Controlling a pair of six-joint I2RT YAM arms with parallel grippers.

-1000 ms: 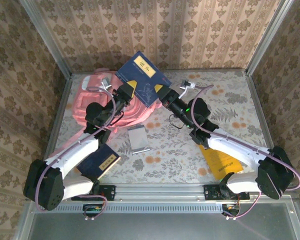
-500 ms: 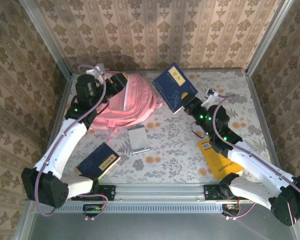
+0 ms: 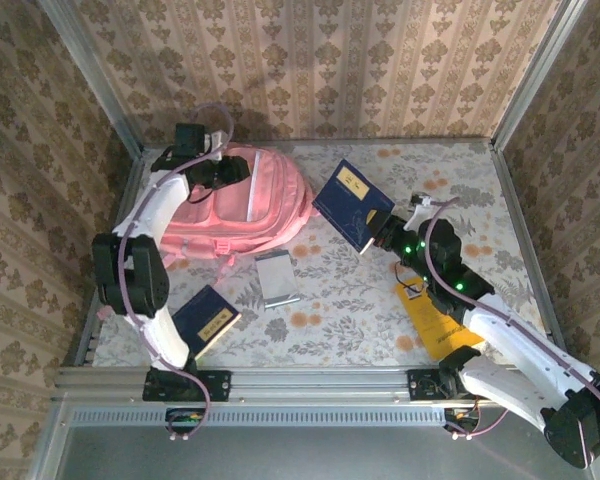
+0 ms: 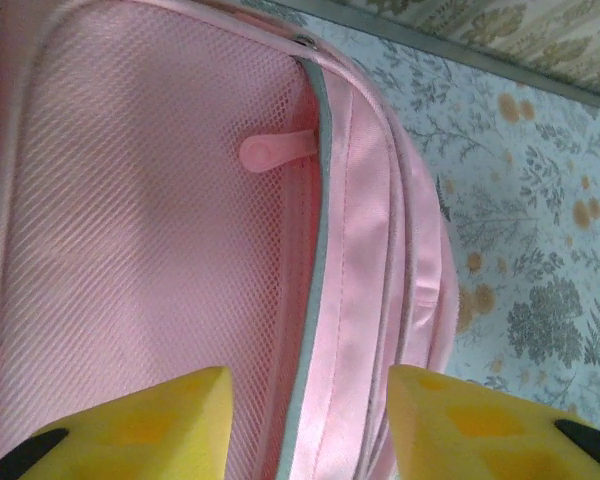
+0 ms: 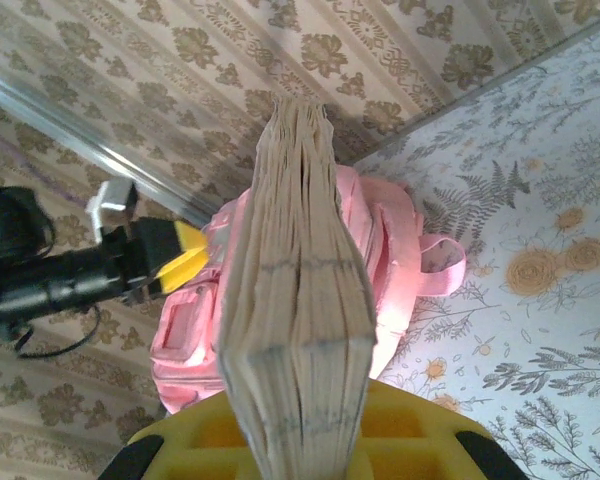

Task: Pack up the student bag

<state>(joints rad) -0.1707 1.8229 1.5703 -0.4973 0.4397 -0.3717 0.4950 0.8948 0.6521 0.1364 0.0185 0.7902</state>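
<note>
Worktop (image 3: 460,180): floral, carries everything. Bag (image 3: 255,205): pink, lying flat at the far left. I judge it soft and light and likely to sag, so the firmer zip edge (image 4: 315,200) is the place to take hold. Book (image 3: 352,205): stiff, clamped between the pads of my right tool (image 3: 383,231). Left tool (image 4: 310,420): poised over the bag's mesh panel, pads parted, holding nothing.

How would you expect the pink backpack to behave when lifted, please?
Probably floppy: the backpack is soft fabric and mesh, slumped on the table. It looks fairly flat, so likely light; a pinch may lift only one layer.
</note>
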